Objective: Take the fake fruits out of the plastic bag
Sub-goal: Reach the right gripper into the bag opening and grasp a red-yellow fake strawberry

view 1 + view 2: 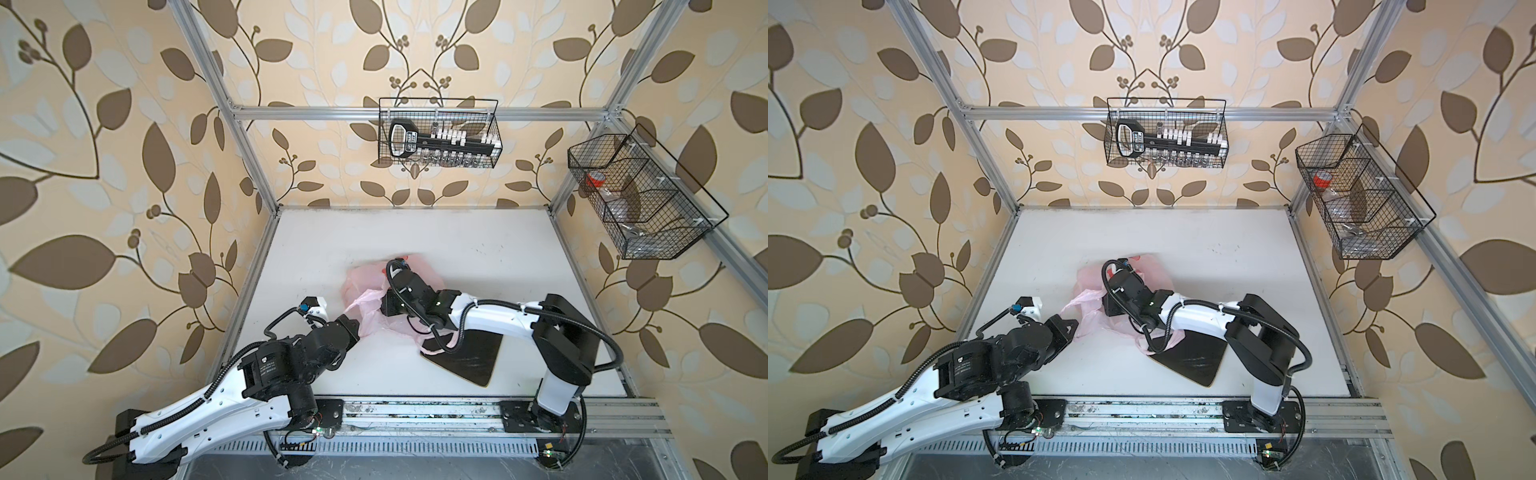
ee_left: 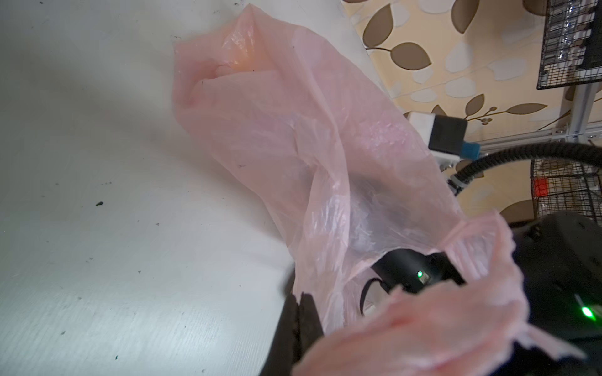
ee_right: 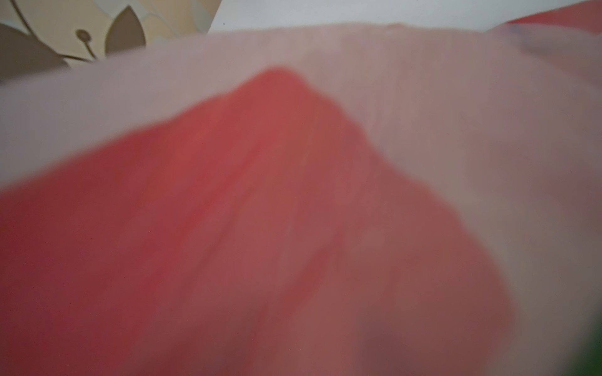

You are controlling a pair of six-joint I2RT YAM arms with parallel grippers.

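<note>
Both top views are taken up in the middle by a white table (image 1: 316, 257). A thin pink plastic bag (image 1: 361, 282) is laid on it, with one loop draped over a black plate (image 1: 469, 361).

The bag's mouth is lifted by the left gripper (image 2: 298, 302), which is pressed together on a pinch of the bag's edge. The right gripper (image 2: 368, 188) is pushed inside the bag and only its fingers are hidden by the film. It cannot be told if it is spread or closed (its own camera is filled with blurry pink and red).

The fake fruits (image 2: 242, 62) are hidden in the bag. Only one yellow-orange lump is seen through the far end, in the left wrist view. No fruit is seen outside.

To do this step well, the mouth should be held high and wide. One fruit should be found and squeezed softly, with no film caught in between. Then it should be drawn out slowly, so the thin bag is not torn or dragged.
</note>
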